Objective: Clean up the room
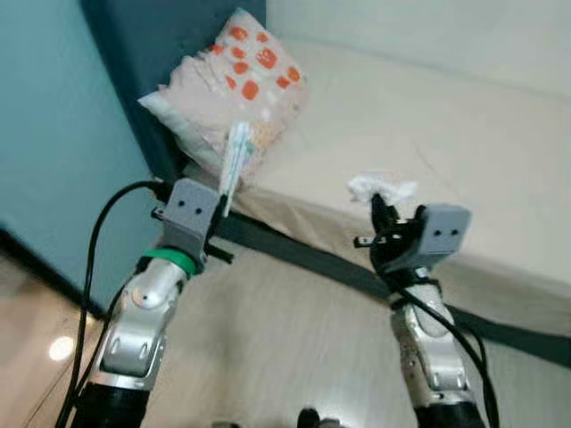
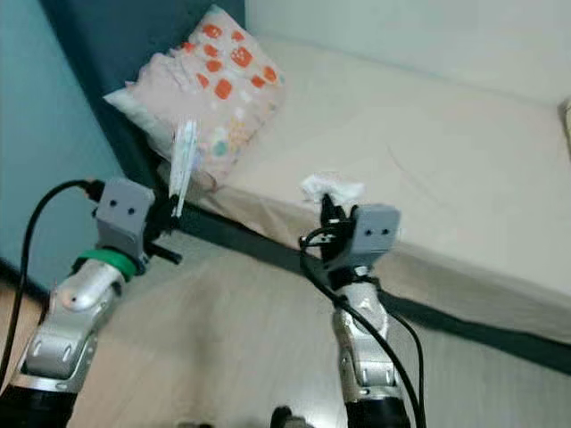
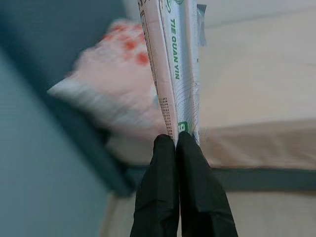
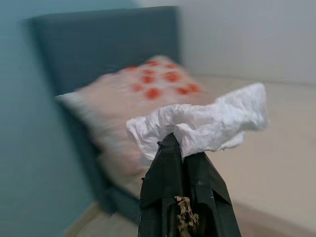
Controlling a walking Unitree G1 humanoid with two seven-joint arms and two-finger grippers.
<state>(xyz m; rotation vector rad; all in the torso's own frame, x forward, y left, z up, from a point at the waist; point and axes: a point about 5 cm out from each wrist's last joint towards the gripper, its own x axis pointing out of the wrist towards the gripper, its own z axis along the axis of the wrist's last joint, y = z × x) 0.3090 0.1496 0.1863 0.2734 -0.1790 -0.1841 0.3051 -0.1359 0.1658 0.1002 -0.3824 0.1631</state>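
I have both arms raised at the bed's edge [image 1: 294, 223], each carrying litter clear of the mattress. The left gripper [image 3: 176, 143] is clenched on a flattened packet [image 3: 175, 64] held upright; the right gripper [image 4: 180, 150] pinches a crumpled tissue [image 4: 202, 123]. A spotted pillow [image 1: 236, 85] leans against the blue headboard [image 1: 134, 80]; no bin is in sight, I judge.

**Two Grippers Raised Before a Bed**

Left gripper [image 2: 176, 207] clamped on a flat white packet [image 2: 184, 164], held upright near a spotted pillow [image 2: 203, 95]. Right gripper [image 2: 327, 217] pinching crumpled white tissue [image 2: 328, 187] over the near edge of the beige mattress [image 2: 428, 169].
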